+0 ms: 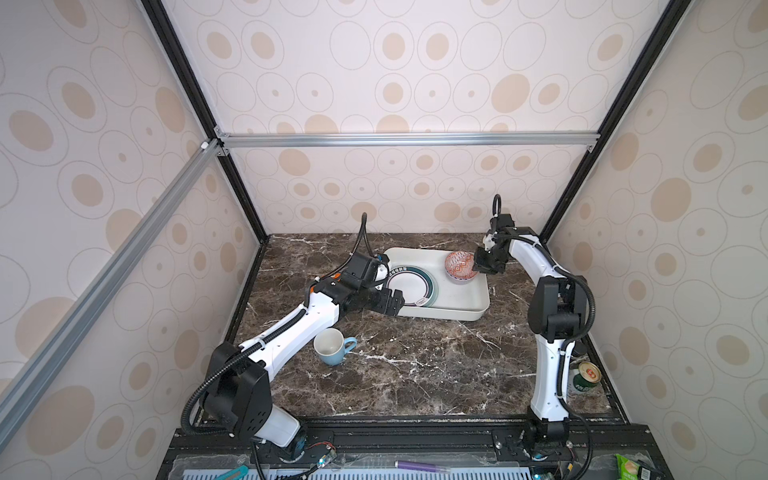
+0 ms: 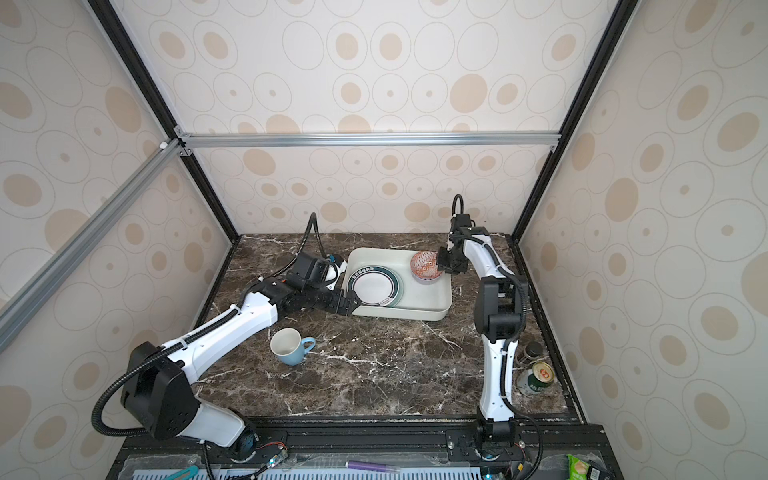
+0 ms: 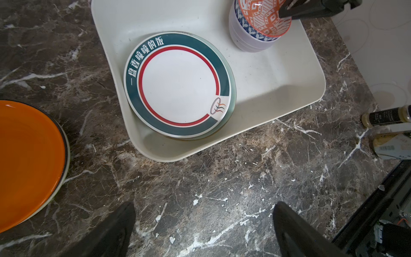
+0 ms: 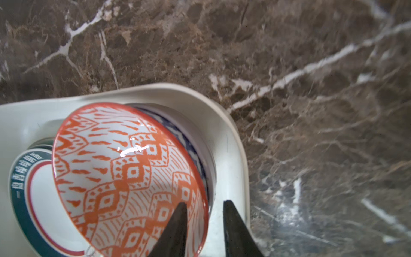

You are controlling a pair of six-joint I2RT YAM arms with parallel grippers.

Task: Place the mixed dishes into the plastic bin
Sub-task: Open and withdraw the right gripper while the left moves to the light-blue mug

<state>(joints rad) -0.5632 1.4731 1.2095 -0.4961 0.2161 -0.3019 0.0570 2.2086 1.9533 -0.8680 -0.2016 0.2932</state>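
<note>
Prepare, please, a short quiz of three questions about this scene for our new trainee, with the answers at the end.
1. True or false: the blue mug is on the table, outside the plastic bin.
2. Choose one: the patterned bowl sits tilted inside A) the lilac bowl, B) the blue mug, C) a steel pot.
3. Short answer: in the left wrist view, what colour is the plate that lies on the table beside the bin?

Key: 1 true; 2 A; 3 orange.
</note>
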